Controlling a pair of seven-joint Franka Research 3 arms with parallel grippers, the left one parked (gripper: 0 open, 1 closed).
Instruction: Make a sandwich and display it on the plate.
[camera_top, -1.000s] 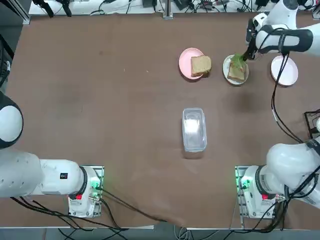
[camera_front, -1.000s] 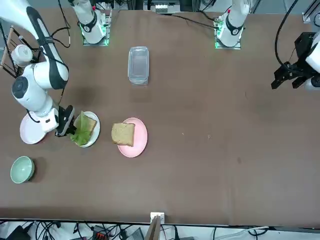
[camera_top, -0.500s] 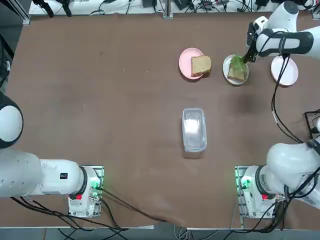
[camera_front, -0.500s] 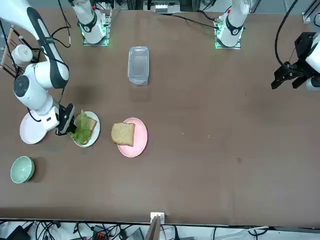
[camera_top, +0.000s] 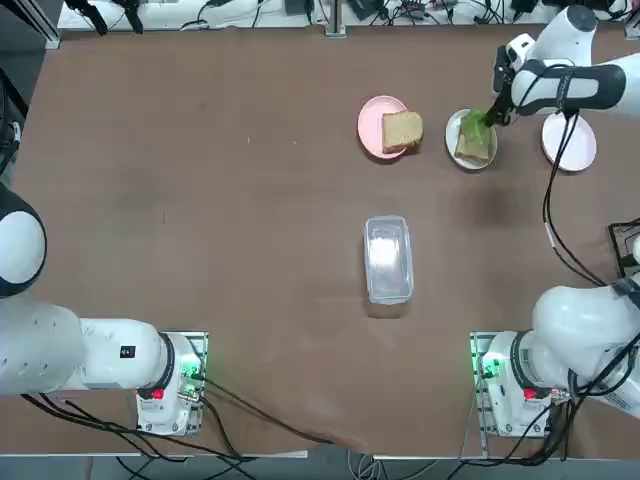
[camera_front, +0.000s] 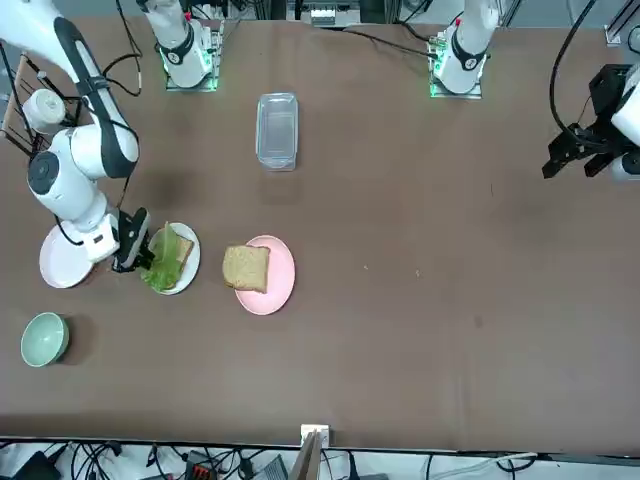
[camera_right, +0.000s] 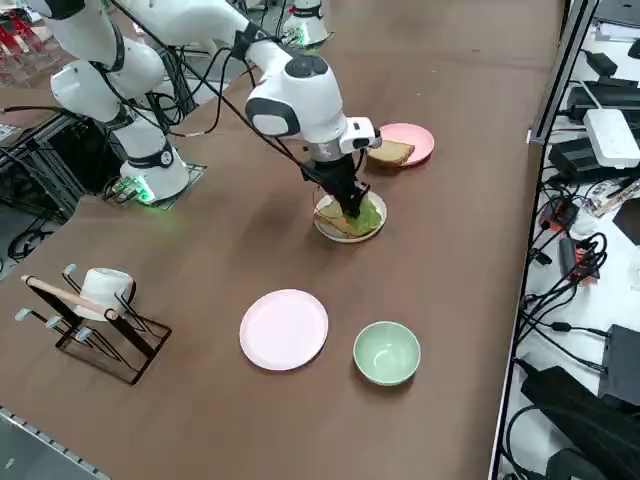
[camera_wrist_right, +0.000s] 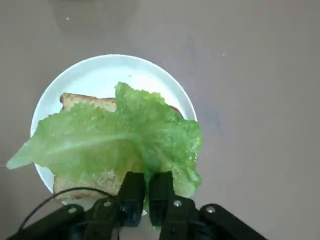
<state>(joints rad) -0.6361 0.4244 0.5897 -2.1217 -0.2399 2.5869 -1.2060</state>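
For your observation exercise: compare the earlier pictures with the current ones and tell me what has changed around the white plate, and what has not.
The right claw has drawn slightly back towards the table's near edge in the top view, still at the lettuce leaf, which now lies flatter over the bread slice on the white plate. Its fingers stand almost together around the leaf's edge. The pink plate with bread and the clear container stayed put.

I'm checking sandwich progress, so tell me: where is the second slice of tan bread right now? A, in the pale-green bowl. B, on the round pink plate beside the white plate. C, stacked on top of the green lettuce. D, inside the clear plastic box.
B: the second tan bread slice lies on the round pink plate, apart from the lettuce-topped slice on the white plate.
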